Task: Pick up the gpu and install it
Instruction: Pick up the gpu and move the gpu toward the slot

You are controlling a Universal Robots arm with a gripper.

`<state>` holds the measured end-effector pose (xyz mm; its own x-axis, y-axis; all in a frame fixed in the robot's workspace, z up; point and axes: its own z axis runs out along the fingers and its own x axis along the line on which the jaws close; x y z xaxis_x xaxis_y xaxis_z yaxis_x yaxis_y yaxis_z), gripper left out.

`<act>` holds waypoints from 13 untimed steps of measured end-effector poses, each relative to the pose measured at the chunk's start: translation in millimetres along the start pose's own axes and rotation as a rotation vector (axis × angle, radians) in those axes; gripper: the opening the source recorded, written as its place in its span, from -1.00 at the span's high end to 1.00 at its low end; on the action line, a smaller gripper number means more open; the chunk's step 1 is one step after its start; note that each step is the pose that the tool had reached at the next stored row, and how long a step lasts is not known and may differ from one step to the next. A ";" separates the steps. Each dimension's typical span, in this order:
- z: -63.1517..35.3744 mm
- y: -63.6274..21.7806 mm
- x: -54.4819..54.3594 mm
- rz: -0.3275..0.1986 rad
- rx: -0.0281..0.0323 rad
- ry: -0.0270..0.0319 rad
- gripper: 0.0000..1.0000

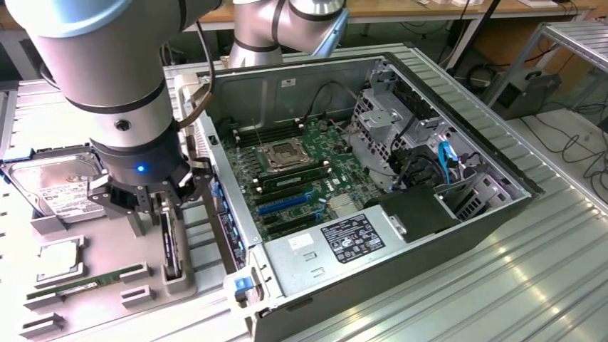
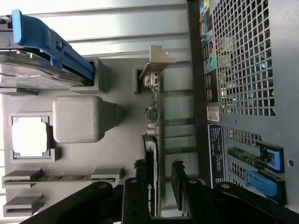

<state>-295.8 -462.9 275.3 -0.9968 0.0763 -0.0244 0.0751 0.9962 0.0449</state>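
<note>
End effector (image 2: 158, 172) pointing down, jaws astride gpu (image 2: 153, 116)

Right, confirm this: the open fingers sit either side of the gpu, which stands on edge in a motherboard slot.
No: the gpu stands on edge in a gray holder outside the case, not in a motherboard slot, as the wrist view shows. The open fingers do sit either side.

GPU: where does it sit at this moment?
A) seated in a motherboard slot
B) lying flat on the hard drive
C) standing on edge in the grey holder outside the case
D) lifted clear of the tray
C: the gpu stands on edge in the grey holder, with the open tool straddling it.
</note>
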 end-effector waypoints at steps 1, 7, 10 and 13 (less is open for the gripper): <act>1.2 -0.1 0.2 0.000 0.0000 0.0000 0.28; 9.0 -0.3 2.1 0.000 0.0000 0.0000 0.28; 13.5 0.2 2.3 0.000 0.0000 -0.0001 0.28; 16.7 1.8 2.5 0.000 0.0000 0.0001 0.28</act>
<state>-297.8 -460.2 258.7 -0.9968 0.0763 -0.0243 0.0751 0.9962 0.0449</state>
